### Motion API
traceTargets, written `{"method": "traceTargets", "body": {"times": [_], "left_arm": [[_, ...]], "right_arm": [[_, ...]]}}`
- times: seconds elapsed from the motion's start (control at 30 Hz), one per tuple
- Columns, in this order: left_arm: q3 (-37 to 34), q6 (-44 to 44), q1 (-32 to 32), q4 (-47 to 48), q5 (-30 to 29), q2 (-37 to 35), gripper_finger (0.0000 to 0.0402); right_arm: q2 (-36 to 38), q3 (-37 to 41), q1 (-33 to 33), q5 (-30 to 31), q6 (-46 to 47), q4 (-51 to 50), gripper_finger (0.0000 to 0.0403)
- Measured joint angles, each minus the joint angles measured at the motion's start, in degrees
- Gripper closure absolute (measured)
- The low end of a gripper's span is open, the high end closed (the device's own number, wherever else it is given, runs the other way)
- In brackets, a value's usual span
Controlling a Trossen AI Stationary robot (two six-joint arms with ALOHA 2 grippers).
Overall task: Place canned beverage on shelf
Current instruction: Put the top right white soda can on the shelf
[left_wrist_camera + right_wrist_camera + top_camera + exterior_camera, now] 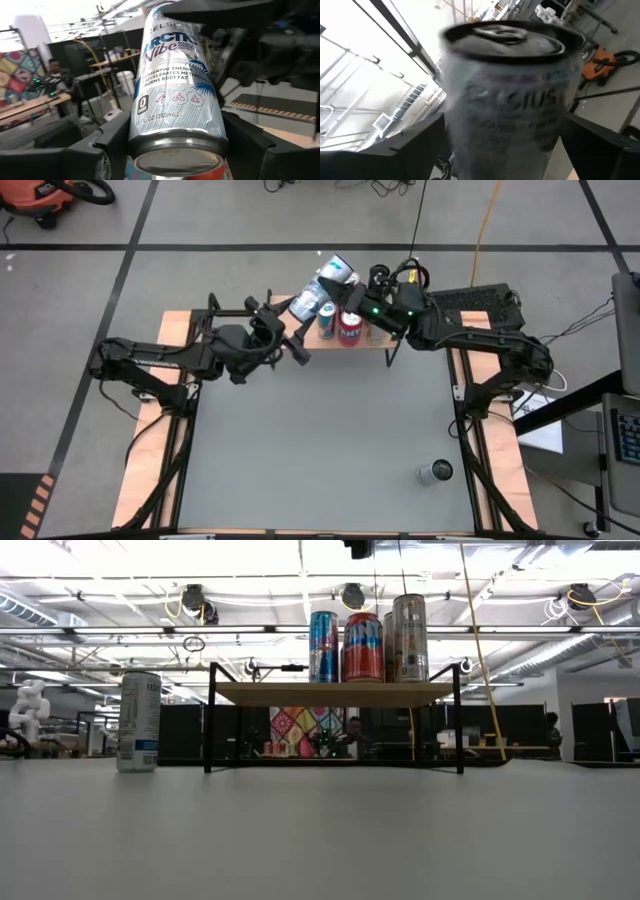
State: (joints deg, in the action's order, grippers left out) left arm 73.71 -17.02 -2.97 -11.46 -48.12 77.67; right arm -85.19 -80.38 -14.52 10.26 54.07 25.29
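Observation:
The shelf [330, 693] stands at the table's far middle and carries at least four upright cans: blue [323, 646], red [362, 647], silver and another behind the red one. Both grippers are up above it, both at the same can: the left is shut on it, the right is still open around it and closing. My left gripper [296, 320] has a white-and-blue can [175, 85], seen above the shelf's left part [305, 305]. The low view doesn't show the held can. My left gripper pinches the white-and-blue can's wall near its bottom end [150, 140] between its two fingers [112, 145], one on each side. The can is lifted clear and points away from the wrist, bottom rim toward it. My right gripper has the same can's wall [470, 150] between its two fingers [600, 145], which stand on either side of its upper part. The can's top [507, 35] shows beyond the fingers. The can is lifted clear. Blur hides the exact contact.
One more can stands upright on the grey table near its right front corner [435, 472], also seen in the low view [138, 722]. Pale wooden side boards with black rails [140, 480] edge the table left and right. The wide grey middle [320, 440] is bare.

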Motion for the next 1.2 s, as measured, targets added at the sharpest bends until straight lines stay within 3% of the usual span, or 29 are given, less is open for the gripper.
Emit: {"method": "traceTargets", "body": {"times": [0.17,0.57,1.0,1.2], "left_arm": [[0.0,-1.6,0.0,-0.7,-2.8,0.0,0.0158],[0.0,-2.8,0.4,-1.9,-2.7,0.0,0.0158],[0.0,-2.8,0.2,-1.2,-1.5,0.0,0.0142],[0.0,-2.4,-1.0,1.4,-2.4,-0.2,0.0140]], "right_arm": [[0.5,0.0,0.0,0.0,-2.3,-0.1,0.0073],[0.5,0.0,0.0,-0.1,-3.3,-0.9,0.0091],[0.5,0.0,-0.2,-2.9,-3.7,-1.3,0.0201],[0.5,0.0,-0.5,-3.3,-3.8,-1.5,0.0209]]}}
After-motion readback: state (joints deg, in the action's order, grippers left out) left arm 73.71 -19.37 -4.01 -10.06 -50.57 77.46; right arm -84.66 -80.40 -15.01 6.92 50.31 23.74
